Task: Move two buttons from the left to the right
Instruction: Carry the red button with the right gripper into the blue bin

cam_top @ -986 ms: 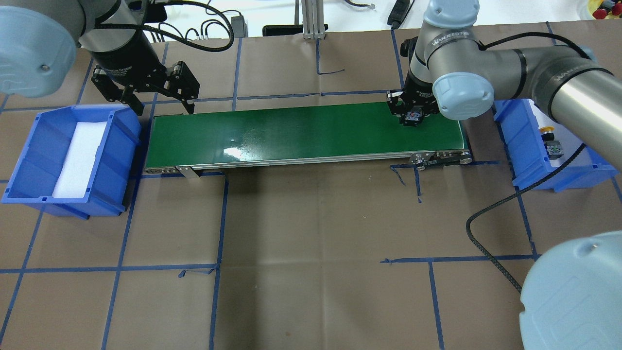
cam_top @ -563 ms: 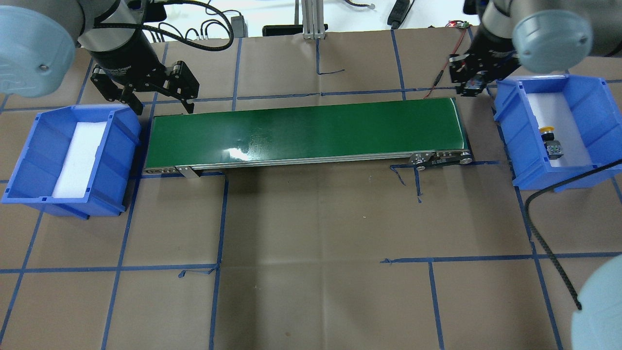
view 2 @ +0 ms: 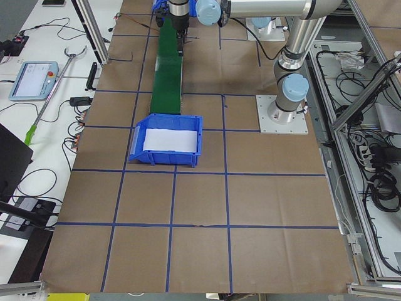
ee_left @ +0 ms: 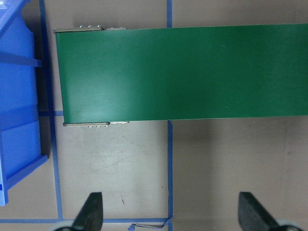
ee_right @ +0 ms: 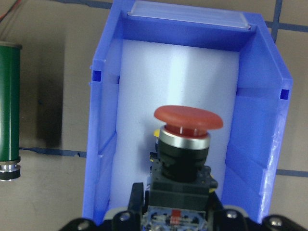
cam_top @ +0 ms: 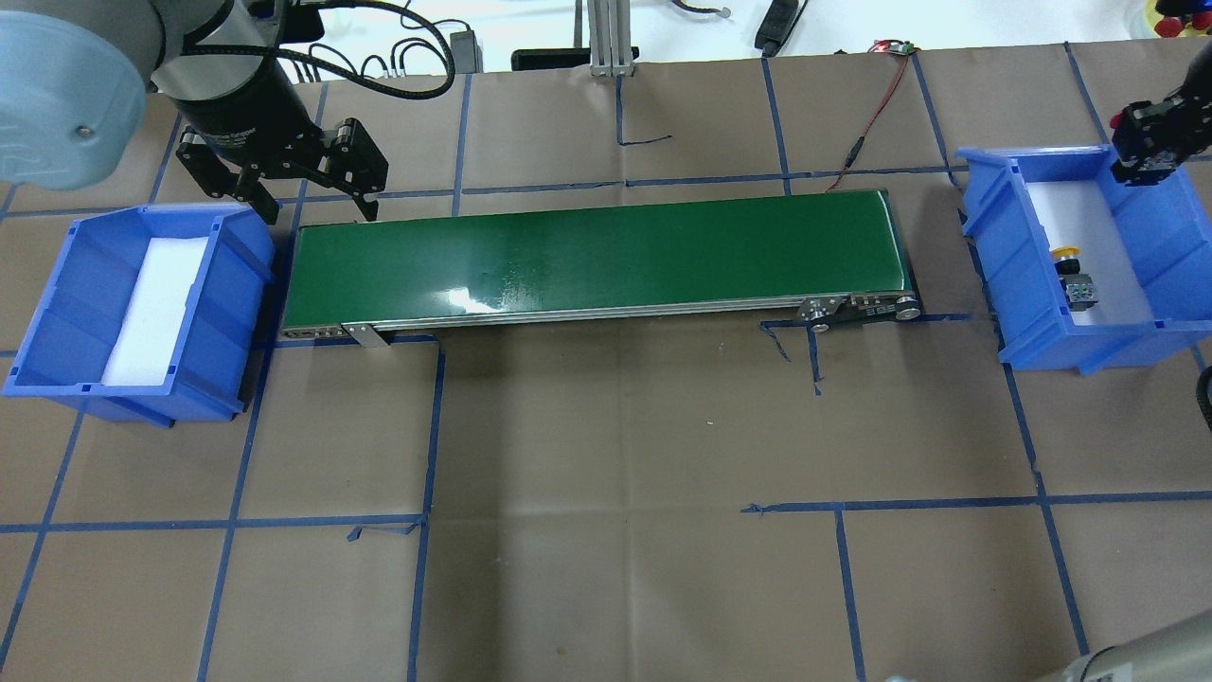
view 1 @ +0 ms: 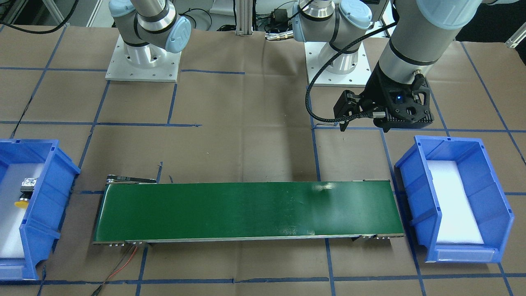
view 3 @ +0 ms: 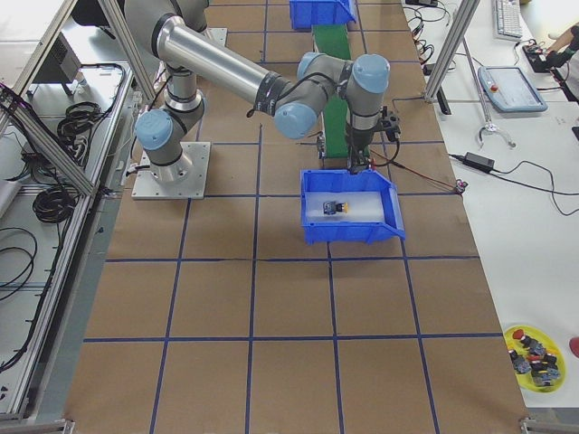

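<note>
Two push buttons sit at the robot's right end of the table. The red mushroom-cap push button, with its black body and clear rear block, is clamped between the fingers of the right gripper. Its cap points away from the wrist, and it hangs above the right-hand blue plastic bin. The bin's side walls stand clear of the cap on both sides. Its white foam floor lies bare toward the far end wall. The yellow-capped push button lies on its side on that foam, in the half nearer the robot. In the right wrist view only a sliver of yellow shows past the red cap's left edge.

The left gripper hangs with its jaws spread wide and nothing between them, by the left end of the long green conveyor belt. Its wrist view looks down on that belt end and the brown paper alongside. Close by is a corner of the left-hand blue plastic bin, lined with a white foam pad.

The belt lies between the two bins, with a strip of paper at each end. A thin red-and-black wire runs from the belt's right end toward the table's far edge, passing near the right bin's corner.
</note>
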Available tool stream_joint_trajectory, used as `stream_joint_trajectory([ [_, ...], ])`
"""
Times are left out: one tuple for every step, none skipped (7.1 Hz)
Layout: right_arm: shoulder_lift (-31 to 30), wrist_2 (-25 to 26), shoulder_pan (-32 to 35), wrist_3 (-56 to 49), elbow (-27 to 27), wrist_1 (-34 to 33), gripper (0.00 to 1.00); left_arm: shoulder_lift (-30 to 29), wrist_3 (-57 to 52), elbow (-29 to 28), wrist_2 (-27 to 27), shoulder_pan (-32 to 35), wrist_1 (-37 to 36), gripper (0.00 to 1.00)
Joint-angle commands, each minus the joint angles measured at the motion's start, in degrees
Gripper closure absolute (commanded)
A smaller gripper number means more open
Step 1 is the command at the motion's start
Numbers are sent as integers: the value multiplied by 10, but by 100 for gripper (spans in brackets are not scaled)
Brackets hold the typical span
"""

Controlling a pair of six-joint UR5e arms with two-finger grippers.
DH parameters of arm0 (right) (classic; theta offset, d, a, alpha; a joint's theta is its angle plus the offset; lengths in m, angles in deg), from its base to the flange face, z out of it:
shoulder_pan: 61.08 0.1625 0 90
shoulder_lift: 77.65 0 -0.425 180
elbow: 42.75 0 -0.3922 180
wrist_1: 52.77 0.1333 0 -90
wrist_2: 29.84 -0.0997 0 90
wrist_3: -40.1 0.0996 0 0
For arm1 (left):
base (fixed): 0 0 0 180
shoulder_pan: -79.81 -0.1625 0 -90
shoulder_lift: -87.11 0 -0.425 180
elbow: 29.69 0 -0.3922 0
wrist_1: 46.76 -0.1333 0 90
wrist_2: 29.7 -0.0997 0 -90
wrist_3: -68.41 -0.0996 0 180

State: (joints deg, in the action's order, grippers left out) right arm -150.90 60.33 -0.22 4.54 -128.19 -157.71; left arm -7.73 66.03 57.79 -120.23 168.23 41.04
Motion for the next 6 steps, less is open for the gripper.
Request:
stream_joint_trajectory([
  [47, -3, -11, -26, 9, -15, 96, 0, 1, 0, 0, 0, 0, 0],
  [66, -3, -9, -27, 11, -35, 96, -1, 1, 0, 0, 0, 0, 0],
  [95, -1, -9, -28, 13, -67, 96, -1, 1, 0, 0, 0, 0, 0],
  [114, -2, -8, -28, 17, -92, 95, -1, 1, 0, 0, 0, 0, 0],
  [135, -3, -4, -28, 25, -93, 95, -1, 1, 0, 0, 0, 0, 0],
  [147, -3, -1, -26, 29, -93, 95, -1, 1, 0, 0, 0, 0, 0],
])
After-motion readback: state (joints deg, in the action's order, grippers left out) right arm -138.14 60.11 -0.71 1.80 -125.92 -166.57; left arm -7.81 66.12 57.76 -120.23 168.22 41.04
